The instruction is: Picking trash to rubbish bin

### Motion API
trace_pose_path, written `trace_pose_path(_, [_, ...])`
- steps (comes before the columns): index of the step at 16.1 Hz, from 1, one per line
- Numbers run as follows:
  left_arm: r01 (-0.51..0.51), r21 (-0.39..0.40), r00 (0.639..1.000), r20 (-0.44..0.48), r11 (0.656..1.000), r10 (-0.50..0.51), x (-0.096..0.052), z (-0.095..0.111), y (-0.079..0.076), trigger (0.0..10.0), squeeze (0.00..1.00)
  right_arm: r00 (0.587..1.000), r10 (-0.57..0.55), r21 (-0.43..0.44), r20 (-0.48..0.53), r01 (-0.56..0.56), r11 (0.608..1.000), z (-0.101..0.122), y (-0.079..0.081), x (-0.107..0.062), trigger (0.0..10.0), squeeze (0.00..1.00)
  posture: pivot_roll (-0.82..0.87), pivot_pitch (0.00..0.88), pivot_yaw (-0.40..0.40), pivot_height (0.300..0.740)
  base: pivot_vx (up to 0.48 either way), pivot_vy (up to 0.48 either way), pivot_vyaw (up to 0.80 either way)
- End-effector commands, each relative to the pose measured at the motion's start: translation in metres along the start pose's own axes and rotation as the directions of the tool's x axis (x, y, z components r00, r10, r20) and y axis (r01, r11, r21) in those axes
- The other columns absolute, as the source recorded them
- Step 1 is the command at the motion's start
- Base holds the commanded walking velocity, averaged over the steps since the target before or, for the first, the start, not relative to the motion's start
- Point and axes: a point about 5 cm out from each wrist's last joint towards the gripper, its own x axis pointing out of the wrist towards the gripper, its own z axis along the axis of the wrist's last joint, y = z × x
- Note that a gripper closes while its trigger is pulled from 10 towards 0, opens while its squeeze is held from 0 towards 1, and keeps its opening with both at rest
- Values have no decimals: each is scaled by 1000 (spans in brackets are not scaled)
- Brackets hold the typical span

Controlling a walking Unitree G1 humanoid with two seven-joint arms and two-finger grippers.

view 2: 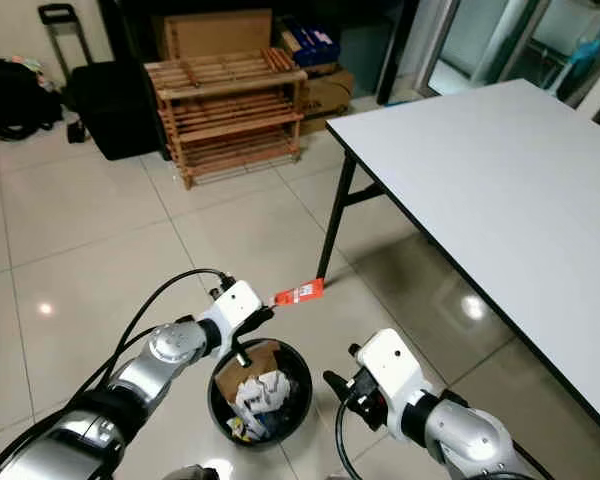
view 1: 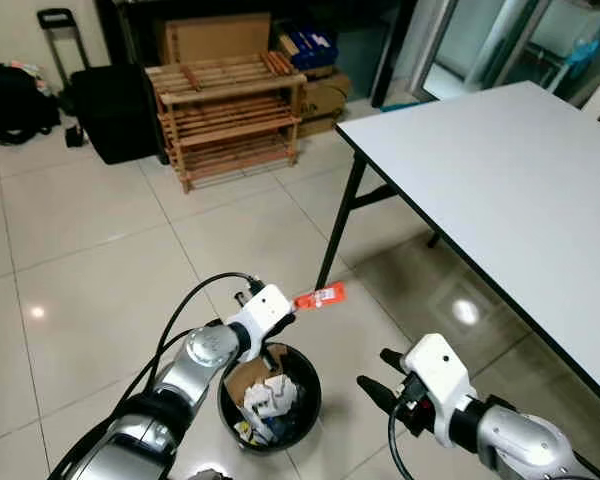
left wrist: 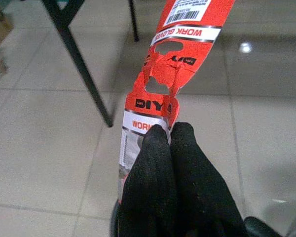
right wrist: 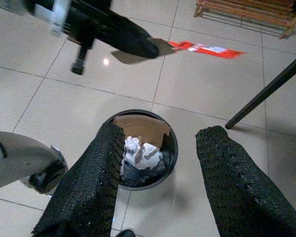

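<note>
A long red work-glove label (view 1: pixel 320 296) is pinched in my left gripper (view 1: pixel 292 304), which is shut on its near end and holds it above the far rim of the bin. Up close, the two black fingertips (left wrist: pixel 160 143) clamp the torn red card (left wrist: pixel 172 74). The round black rubbish bin (view 1: pixel 308 410) stands on the tiled floor below, holding cardboard and crumpled white paper (view 1: pixel 268 395). My right gripper (view 1: pixel 377 375) hovers open to the right of the bin, its fingers (right wrist: pixel 96 177) spread wide.
A white folding table (view 1: pixel 500 180) on black legs (view 1: pixel 338 220) fills the right side, its leg just behind the label. A wooden rack (view 1: pixel 230 115), a black suitcase (view 1: pixel 110 110) and boxes stand at the back. Open tiled floor lies to the left.
</note>
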Motion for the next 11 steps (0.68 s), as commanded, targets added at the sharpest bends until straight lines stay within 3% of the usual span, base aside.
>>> trace_pose_path(1, [33, -1, 999, 26, 999, -33, 4, 5, -4, 10000, 35, 1000, 5, 0, -5, -5, 1000, 2, 0, -5, 10000, 0, -203, 155, -100, 740, 0, 0, 0])
trace_pose_path(2, [50, -17, 998, 40, 999, -50, 6, 7, -5, 10000, 702, 1000, 7, 1, -8, -7, 1000, 2, 1, -5, 10000, 0, -201, 157, -102, 740, 0, 0, 0])
trace_pose_path(3, [83, -41, 995, 64, 996, -81, 8, 10, -8, 10000, 1000, 1000, 10, 2, -14, -10, 1000, 2, 2, -6, 10000, 0, -200, 157, -103, 740, 0, 0, 0])
trace_pose_path(8, [112, -50, 991, 77, 993, -107, 10, 10, -11, 10000, 1000, 1000, 4, -2, -15, -4, 1000, 4, 0, -3, 10000, 0, -196, 154, -107, 740, 0, 0, 0])
trace_pose_path(11, [17, -94, 998, 61, 995, -11, 4, -2, -7, 10000, 1000, 999, -29, 5, -24, 30, 1000, 2, -1, -2, 10000, 0, -188, 146, -100, 740, 0, 0, 0])
